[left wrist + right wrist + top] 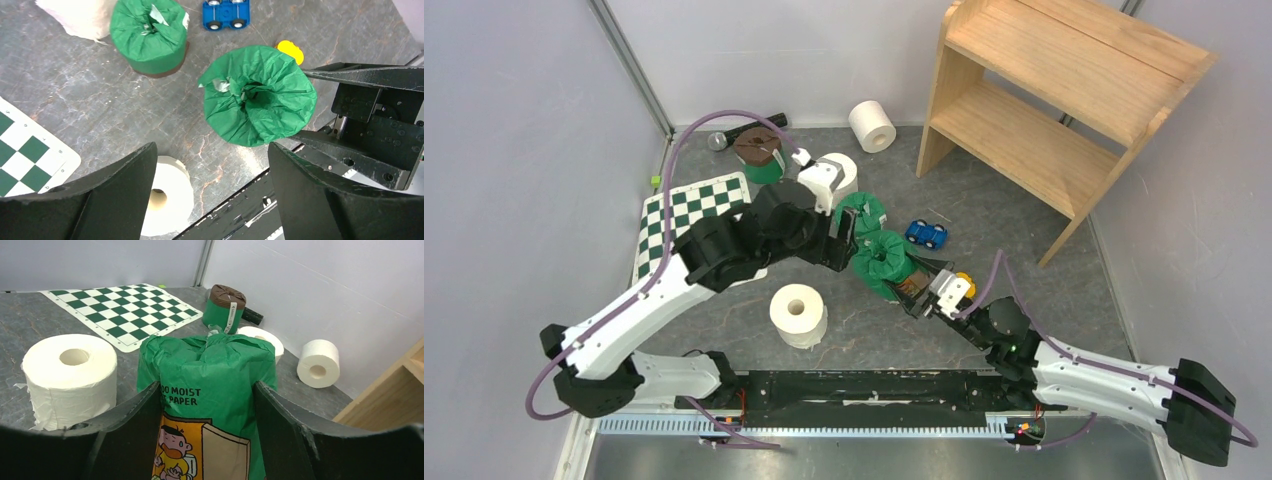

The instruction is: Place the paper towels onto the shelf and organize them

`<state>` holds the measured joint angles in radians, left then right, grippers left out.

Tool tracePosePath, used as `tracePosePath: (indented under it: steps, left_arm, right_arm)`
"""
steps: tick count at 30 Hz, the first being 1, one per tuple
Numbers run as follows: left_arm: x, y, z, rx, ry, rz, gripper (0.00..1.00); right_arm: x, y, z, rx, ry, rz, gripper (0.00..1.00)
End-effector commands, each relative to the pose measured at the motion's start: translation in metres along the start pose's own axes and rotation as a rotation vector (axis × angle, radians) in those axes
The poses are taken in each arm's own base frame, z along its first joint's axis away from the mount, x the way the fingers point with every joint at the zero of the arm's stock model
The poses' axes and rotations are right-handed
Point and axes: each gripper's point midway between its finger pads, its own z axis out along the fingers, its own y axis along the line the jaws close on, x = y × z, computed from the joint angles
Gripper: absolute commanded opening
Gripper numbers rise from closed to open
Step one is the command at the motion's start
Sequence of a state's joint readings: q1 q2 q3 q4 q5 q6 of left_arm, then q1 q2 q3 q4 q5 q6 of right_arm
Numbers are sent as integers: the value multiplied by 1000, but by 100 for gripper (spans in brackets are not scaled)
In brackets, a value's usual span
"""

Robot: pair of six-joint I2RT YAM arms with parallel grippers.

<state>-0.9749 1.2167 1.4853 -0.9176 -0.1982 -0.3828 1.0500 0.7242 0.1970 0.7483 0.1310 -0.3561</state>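
Observation:
My right gripper (pixel 906 284) is shut on a green-wrapped paper towel roll (pixel 883 259), its fingers (pixel 135 415) pressing both sides above the orange label; the roll also shows in the right wrist view (pixel 210 370) and the left wrist view (pixel 260 97). My left gripper (pixel 842 238) is open and empty (pixel 211 150) above the floor, just left of that roll. A second green roll (pixel 861 212) stands behind. A third, brown-topped green roll (pixel 759 155) stands by the mat. Bare white rolls stand in front (pixel 798 314), under my left wrist (pixel 842 170), and at the back (pixel 871 125). The wooden shelf (pixel 1064 90) holds nothing.
A blue toy car (pixel 926 233) and a small yellow object (pixel 965 283) lie right of the held roll. The green-white checkerboard mat (pixel 694 210) lies at the left, a black microphone (pixel 746 127) behind it. Grey walls close the left and back.

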Motion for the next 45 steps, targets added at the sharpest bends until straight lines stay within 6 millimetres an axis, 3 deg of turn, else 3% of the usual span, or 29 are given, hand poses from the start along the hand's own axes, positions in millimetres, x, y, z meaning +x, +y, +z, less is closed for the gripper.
tracePosePath:
  steps: [1, 8, 14, 21, 27, 32, 39, 45]
  left_arm:
    - [-15, 13, -19, -54, -123, -101, 88]
    - [1, 52, -43, -171, -242, -201, 94]
    - [12, 103, -79, -324, -415, -228, 99]
    - [46, 147, -106, -405, -581, -231, 100]
    - [79, 161, -104, -394, -627, -264, 100]
    - [99, 166, -93, -393, -612, -295, 100]
    - [97, 169, -93, -428, -602, -273, 100]
    - [96, 178, -95, -490, -623, -286, 100]
  right_arm:
    - [-36, -21, -3, 86, -135, 2, 0]
    - [-56, -45, -6, 207, -211, 6, 0]
    - [-82, -86, 2, 407, -252, -64, 0]
    - [-101, -136, 9, 584, -301, -160, 0]
    - [-121, -170, 23, 679, -345, -236, 0]
    - [-125, -200, 33, 774, -358, -302, 0]
    - [-109, -244, 46, 874, -363, -358, 0]
    - [-110, -278, 60, 901, -407, -412, 0]
